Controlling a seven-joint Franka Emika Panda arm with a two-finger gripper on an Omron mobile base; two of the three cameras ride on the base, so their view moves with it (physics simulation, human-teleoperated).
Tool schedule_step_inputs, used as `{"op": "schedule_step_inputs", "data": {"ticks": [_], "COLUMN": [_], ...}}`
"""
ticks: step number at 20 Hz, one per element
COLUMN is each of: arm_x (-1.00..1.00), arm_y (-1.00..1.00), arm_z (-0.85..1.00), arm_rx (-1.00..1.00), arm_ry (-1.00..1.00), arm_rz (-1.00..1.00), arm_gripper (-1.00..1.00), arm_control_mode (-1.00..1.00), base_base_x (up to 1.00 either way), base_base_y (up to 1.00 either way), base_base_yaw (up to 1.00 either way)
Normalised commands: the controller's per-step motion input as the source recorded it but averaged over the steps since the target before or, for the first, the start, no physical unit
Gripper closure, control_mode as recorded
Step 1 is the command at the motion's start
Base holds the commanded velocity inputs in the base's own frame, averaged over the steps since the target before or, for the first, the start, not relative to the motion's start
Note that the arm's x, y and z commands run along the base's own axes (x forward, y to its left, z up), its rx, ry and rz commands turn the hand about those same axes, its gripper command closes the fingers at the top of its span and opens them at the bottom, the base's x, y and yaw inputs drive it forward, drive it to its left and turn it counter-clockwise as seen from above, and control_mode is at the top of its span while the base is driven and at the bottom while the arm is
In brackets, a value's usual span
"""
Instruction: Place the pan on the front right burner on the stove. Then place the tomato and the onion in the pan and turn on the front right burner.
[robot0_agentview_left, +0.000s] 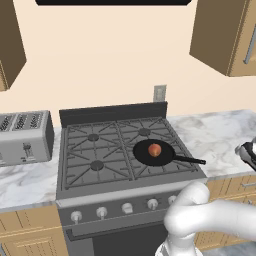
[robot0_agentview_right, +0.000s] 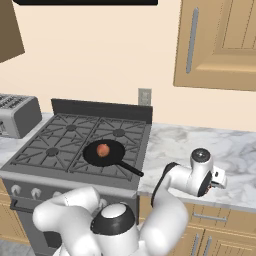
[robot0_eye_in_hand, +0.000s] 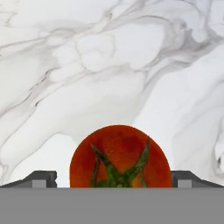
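Gripper (robot0_eye_in_hand: 112, 183) spread wide, straddling tomato (robot0_eye_in_hand: 120, 156) on bench (robot0_eye_in_hand: 87, 65), nothing grasped; onion (robot0_agentview_left: 155, 149) sits in pan (robot0_agentview_left: 150, 156).

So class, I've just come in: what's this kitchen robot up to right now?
The pan already sits on the stove's front right burner with the onion inside it. The arm has swung out over the marble counter to the right of the stove. In the hand view, the gripper is open, its fingertips on either side of the tomato on the counter, not yet closed on it. It looks set to pick up the tomato next.
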Motion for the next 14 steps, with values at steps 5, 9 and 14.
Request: {"op": "schedule_step_inputs", "data": {"ticks": [5,9,14], "arm_x": [0.0,0.0,0.0], "arm_y": [0.0,0.0,0.0], "arm_z": [0.0,0.0,0.0], "arm_rx": [0.0,0.0,0.0], "arm_ry": [0.0,0.0,0.0], "arm_rz": [0.0,0.0,0.0], "arm_gripper": [-1.0,1.0,1.0], "arm_control_mode": [-1.0,-1.0,-1.0], "base_base_x": [0.0,0.0,0.0], "base_base_y": [0.0,0.0,0.0], "base_base_yaw": [0.0,0.0,0.0]}}
